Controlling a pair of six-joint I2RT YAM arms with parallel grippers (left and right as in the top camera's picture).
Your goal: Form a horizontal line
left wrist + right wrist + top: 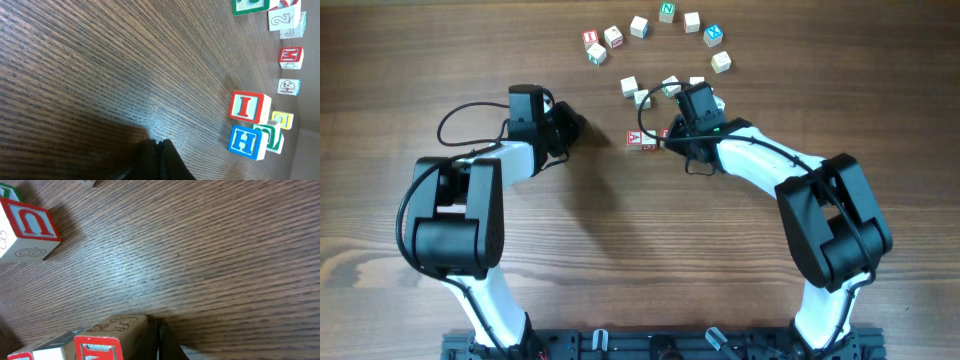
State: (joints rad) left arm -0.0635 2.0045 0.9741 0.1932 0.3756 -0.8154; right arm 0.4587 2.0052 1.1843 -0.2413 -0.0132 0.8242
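Observation:
The horizontal line is a short row of pale cubes with red printing at mid-table: an "A"-like cube [635, 138], a second cube [650, 144] and a third [665, 132] at its right end, partly under my right gripper. My right gripper [672, 138] is shut and empty, its fingertips [160, 332] touching the side of a red-faced cube with an animal drawing on it [117, 325]. My left gripper [570, 128] is shut and empty, resting low over bare wood [160, 146], well left of the row.
Several loose cubes form an arc at the back, among them a green one [666, 12] and a blue one [713, 35]. A small cluster [640, 92] lies just behind the row. The left wrist view shows a red "I" cube [247, 106] and a blue "H" cube [245, 141].

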